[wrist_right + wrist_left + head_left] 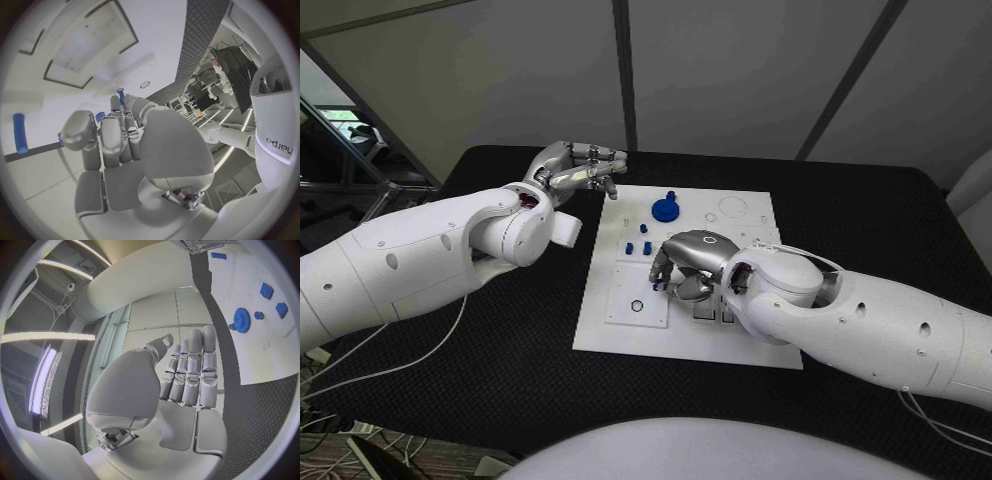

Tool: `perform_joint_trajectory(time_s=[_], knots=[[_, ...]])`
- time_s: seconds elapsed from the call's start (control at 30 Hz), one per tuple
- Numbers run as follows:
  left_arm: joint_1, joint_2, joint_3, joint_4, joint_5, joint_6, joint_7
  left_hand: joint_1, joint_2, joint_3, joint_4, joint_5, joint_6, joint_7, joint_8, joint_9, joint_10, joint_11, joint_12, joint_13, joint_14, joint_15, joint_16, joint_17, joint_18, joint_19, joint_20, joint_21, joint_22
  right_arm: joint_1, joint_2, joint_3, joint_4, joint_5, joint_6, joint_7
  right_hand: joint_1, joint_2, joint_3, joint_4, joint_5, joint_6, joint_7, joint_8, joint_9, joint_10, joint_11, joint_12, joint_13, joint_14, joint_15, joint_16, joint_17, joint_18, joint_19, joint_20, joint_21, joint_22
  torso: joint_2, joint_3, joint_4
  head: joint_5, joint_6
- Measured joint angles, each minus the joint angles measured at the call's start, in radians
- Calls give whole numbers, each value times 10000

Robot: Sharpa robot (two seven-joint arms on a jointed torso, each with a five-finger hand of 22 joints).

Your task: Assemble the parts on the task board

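Observation:
The white task board [625, 320] lies in the middle of the black table. A blue gear [666, 209] stands near the board's far edge, also seen as the gear [241, 318]. Small blue pegs [640, 246] stand below it. My right hand [687, 266] hangs over the board's middle with its fingers curled down. In the right wrist view its thumb and a finger pinch a blue peg [99, 117], mostly hidden behind the thumb. Another blue peg [20, 133] lies on the board beside it. My left hand [576, 167] is raised off the board's far left corner, holding nothing.
The board has pale outlined slots and holes [730, 210] along its far right part and a square plate with a round hole at its near left. Black table [473, 390] surrounds the board on all sides. Both white forearms reach in low over the table.

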Motion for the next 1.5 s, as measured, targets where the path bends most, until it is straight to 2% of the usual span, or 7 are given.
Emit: perform_joint_trajectory(time_s=[0.37, 0.73, 0.83, 0.9, 1.07, 1.13, 1.5], knots=[[0, -6, 0, 3, 0, 9, -8, 0, 0, 0, 0, 0, 0, 0, 0, 0, 0, 0, 0, 0, 0, 0, 0, -8, 0, 0, 0, 0, 1, -39, -28, -9, 30, -103, 37, -43, 0, 0, 0, 0, 0, 13, 16, 52, 13, 0, 0, 0, -1, 0, 0, -1, -14, 0, 0, 0, 0, 0, 0, 0, -1, 18, -13], [0, -7, 0, 9, 1, 25, -24, 0, 0, 0, 0, 0, 0, 0, 0, 0, 0, 0, 0, -10, 0, 0, -47, -17, 0, 0, 0, 0, -14, -39, 29, -2, -33, -137, 40, -55, 0, 0, -57, -25, 0, -9, 34, 38, 11, -1, 1, -79, -1, 0, 0, -1, -98, 0, 0, 0, 0, -56, 0, -7, -5, -61, -4], [0, -11, 0, 13, 1, 27, -30, 0, 0, 0, 0, 0, 0, 0, 0, 0, 0, 0, 0, -10, 0, 0, -48, -17, 0, 0, 0, 0, -13, -37, 52, -2, -83, -138, 40, -55, -195, -101, -137, 56, -54, -362, 192, -185, -53, -308, 152, -292, -67, 0, 0, -39, -183, -1, -44, 44, 0, -121, 0, -10, -5, -63, -2], [0, -16, 0, 15, 1, 29, -34, 0, 0, 0, 0, 0, 0, 0, 0, 0, 0, 0, 0, -10, 0, 0, -47, -17, 0, 0, 0, 0, -13, -41, 62, -21, -129, -139, 57, -64, -293, -187, -193, 111, -80, -614, 249, -329, -133, -481, 224, -383, -99, 6, 79, -47, -225, -1, -106, 106, -1, -166, 0, -10, -5, -61, -1], [0, -20, 0, 17, 1, 40, -45, 0, 0, 0, 0, 0, 0, 0, 0, 0, -37, 36, 0, -10, 0, 0, -48, -16, 0, 0, 0, 0, -13, -54, 74, -22, -177, -143, 74, -100, -442, -336, -330, 164, -23, -1134, 216, -417, -237, -887, 298, -487, -150, 16, 94, -47, -276, -1, -175, 175, -58, -273, -5, -10, -4, -35, -11], [0, -21, 0, 17, 1, 46, -51, 0, 0, 0, 0, 0, 0, 0, 0, 0, -37, 37, 0, -10, 0, 0, -48, -16, -1, 0, 0, 0, -13, -54, 90, -24, -180, -143, 75, -102, -471, -365, -331, 165, -23, -1277, 187, -417, -238, -951, 265, -520, -171, 16, 94, -46, -295, -1, -199, 198, -58, -292, -5, -9, -4, -30, -12], [0, -23, 0, 17, 1, 73, -82, 0, 0, 0, 0, 0, 0, 0, 0, 0, -36, 37, 0, -9, 0, 0, -48, -15, 0, 0, 0, 0, -12, -59, 81, -30, -154, -145, 73, -88, -471, -365, -385, 164, -23, -1309, 155, -417, -237, -950, 265, -520, -156, 16, 94, -46, -253, -1, -199, 198, -96, -302, -5, -3, -4, -22, -12]])
